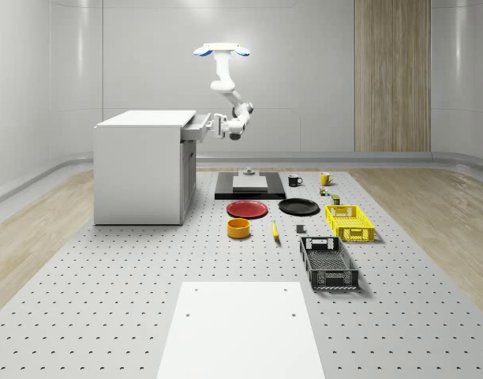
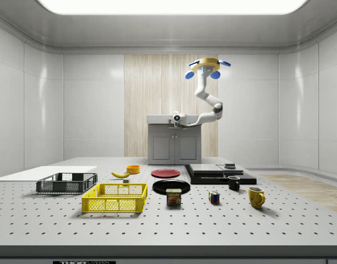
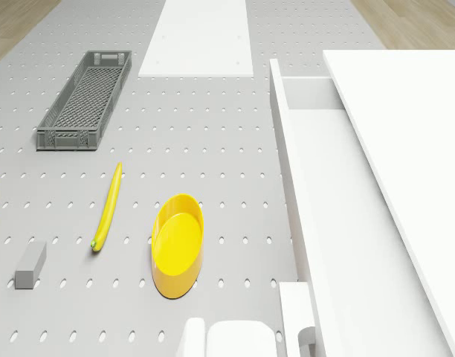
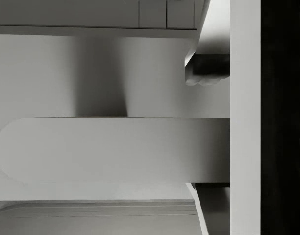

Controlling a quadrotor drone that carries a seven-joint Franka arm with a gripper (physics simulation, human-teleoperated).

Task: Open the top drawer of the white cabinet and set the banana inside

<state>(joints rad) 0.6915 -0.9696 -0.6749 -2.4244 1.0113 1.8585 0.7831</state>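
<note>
- While the top drawer stands only partly drawn out, the banana (image 1: 275, 230) lies flat on the perforated table (image 1: 107, 316), untouched, just beside the yellow bowl (image 1: 238, 228) and nearer to us than the red plate (image 1: 247, 209).
- We note the black crate (image 1: 328, 264) in front of the banana, well apart from it and no hindrance.
- Behind these stands the white cabinet (image 1: 139, 174). Its top drawer (image 1: 196, 126) projects from the front face, and the drone view shows the bare drawer floor (image 3: 339, 223).
- The gripper (image 1: 216, 126) is at the drawer front, with the rounded handle (image 4: 111, 149) lying straight across the wrist view. We cannot tell whether the gripper is clenched on the handle or released.
- The drone (image 1: 222, 50) hovers high, beside the cabinet and above the black platform (image 1: 250, 191), its arm bent down toward the drawer.
- Our judgement: the opening step is in hand. The pull should run straight along the drawer's travel, level, with the drone holding height so the handle is not levered. The opening should be wide enough to take the banana lengthwise before the gripper leaves.
</note>
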